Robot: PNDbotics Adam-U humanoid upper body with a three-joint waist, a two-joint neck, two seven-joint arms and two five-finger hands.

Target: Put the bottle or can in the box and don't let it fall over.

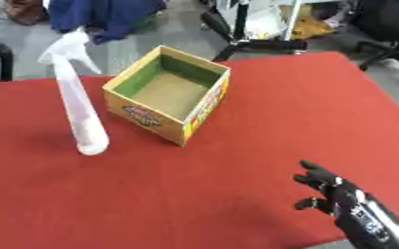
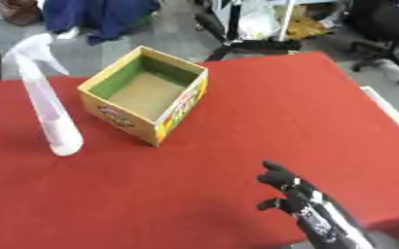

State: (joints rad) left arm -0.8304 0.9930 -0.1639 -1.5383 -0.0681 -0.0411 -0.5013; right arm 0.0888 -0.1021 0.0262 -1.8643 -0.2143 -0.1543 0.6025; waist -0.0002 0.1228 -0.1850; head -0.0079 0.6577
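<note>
The right hand point(image 1: 331, 187) enters from the lower right corner, its forearm cut off by the bottom edge. The print on the cardboard box point(image 1: 165, 121) is too blurred to read. The near inner walls of the box are hidden by its own sides. The spray bottle point(image 1: 77, 104) is hazy, its contents unclear.

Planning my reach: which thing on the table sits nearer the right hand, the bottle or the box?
The yellow box; the white spray bottle stands beside it, left, farther from the right hand.
</note>
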